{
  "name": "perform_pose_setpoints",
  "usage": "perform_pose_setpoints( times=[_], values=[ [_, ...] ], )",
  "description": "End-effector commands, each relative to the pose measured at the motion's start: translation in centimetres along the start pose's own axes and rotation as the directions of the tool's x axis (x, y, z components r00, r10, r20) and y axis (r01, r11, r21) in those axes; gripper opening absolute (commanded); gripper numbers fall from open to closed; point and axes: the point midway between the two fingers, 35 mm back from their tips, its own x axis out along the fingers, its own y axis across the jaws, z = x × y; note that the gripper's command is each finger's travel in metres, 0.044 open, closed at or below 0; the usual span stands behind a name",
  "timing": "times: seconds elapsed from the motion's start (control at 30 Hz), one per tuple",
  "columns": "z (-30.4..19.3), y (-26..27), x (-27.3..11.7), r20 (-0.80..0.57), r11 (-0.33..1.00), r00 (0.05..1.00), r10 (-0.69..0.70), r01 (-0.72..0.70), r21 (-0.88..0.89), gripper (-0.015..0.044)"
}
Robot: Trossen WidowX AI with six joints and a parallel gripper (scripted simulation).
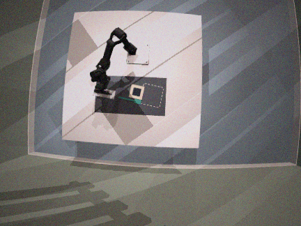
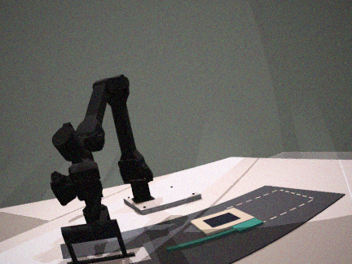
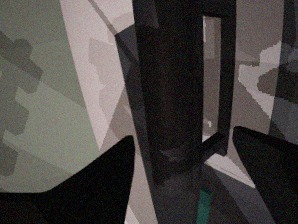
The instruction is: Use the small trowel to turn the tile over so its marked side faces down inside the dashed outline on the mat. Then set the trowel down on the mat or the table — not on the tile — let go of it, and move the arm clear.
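Note:
The cream tile lies flat on the dark mat, dark marked square up, just left of the dashed outline. A separate green piece lies by the tile's near right corner; its thin green shaft runs left, and a green strip shows in the wrist view. My gripper is open. It is low at the trowel's raised black bar, which stands between the fingers in the wrist view. The exterior view hides the fingertips.
The black bar stands on a frame with a pale base at the mat's left end. It is separate from the green shaft. The arm's white base plate is behind the mat. Shadows cross the table.

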Motion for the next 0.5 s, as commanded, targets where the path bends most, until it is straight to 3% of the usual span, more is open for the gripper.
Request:
perform_pose_setpoints(
  times=[0.0, 0.47],
  values=[
    [0.1, 0.3, 0.5, 0.004, 1.0, 1.0, 0.006, -0.006, -0.001, 0.03],
    [0.1, 0.4, 2.8, 0.004, 1.0, 1.0, 0.008, -0.008, -0.001, 0.03]
  ],
)
